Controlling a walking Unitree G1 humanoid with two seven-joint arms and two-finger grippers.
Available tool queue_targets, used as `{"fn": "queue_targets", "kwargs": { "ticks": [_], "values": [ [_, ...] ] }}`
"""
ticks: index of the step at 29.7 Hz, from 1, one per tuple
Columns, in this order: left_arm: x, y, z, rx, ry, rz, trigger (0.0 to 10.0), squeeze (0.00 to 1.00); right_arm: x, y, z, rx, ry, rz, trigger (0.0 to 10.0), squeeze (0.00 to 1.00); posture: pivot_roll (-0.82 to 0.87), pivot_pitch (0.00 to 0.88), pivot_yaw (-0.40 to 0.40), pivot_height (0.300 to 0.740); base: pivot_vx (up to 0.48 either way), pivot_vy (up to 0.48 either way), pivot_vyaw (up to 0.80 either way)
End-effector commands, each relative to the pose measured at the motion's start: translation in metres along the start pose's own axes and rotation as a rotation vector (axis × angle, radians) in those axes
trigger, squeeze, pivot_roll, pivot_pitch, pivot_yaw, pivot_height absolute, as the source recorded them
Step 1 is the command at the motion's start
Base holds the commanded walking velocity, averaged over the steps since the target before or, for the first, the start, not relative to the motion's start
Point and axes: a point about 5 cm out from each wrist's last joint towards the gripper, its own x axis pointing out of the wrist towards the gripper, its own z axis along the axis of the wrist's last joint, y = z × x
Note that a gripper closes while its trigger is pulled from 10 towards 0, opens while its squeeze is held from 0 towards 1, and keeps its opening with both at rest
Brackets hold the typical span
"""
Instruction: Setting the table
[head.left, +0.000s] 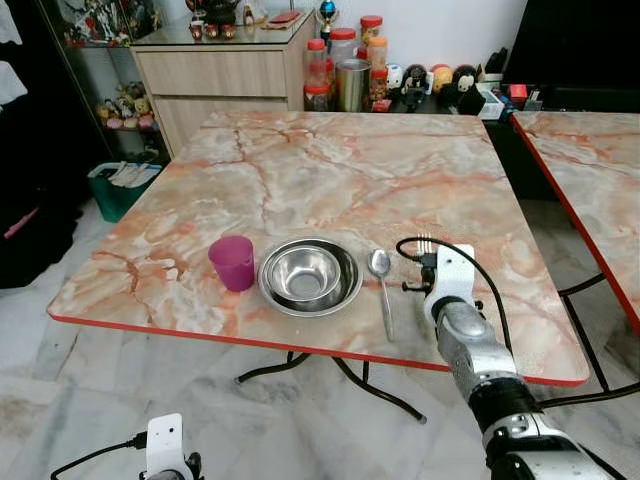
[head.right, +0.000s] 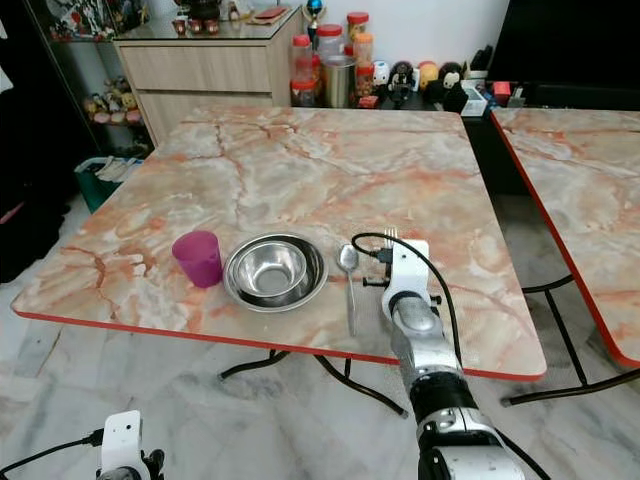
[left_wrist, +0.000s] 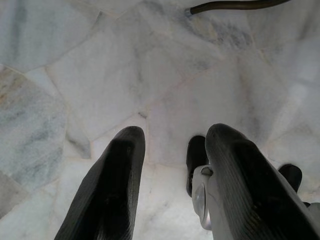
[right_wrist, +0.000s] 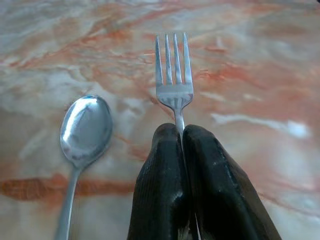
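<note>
A fork (right_wrist: 174, 80) is held by its handle between the closed fingers (right_wrist: 165, 185) of the right gripper (right_wrist: 181, 131), with the tines pointing away over the marble table (head.left: 340, 170). In the head views the gripper is seen at the lower right of the frame, near the front edge of the table. A spoon (head.left: 382, 285) is laid just left of the fork, bowl away from the robot. A steel bowl (head.left: 309, 275) is set left of the spoon, and a purple cup (head.left: 232, 262) stands just beside the bowl on its left. Jars and figurines (head.left: 390, 70) are lined up at the top of the frame behind the table. The left gripper (left_wrist: 172, 165) is hung low over the pale floor (left_wrist: 150, 75), its fingers parted with nothing between them.
</note>
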Motion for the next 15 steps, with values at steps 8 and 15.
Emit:
{"fn": "queue_targets", "kwargs": {
  "ticks": [8, 15],
  "values": [
    [-0.0006, 0.0051, -0.0047, -0.001, 0.027, 0.012, 10.0, 0.0, 0.0035, 0.0023, 0.0011, -0.016, 0.005, 0.013, 10.0, 0.0, 0.03, 0.0, 0.028, 0.74, 0.0, 0.0, 0.0],
    [-0.0007, 0.0055, -0.0054, -0.003, 0.028, 0.014, 10.0, 0.0, 0.0042, 0.0026, -0.0055, -0.01, 0.028, -0.003, 10.0, 0.0, 0.03, 0.0, 0.028, 0.74, 0.0, 0.0, 0.0]
  ]
}}
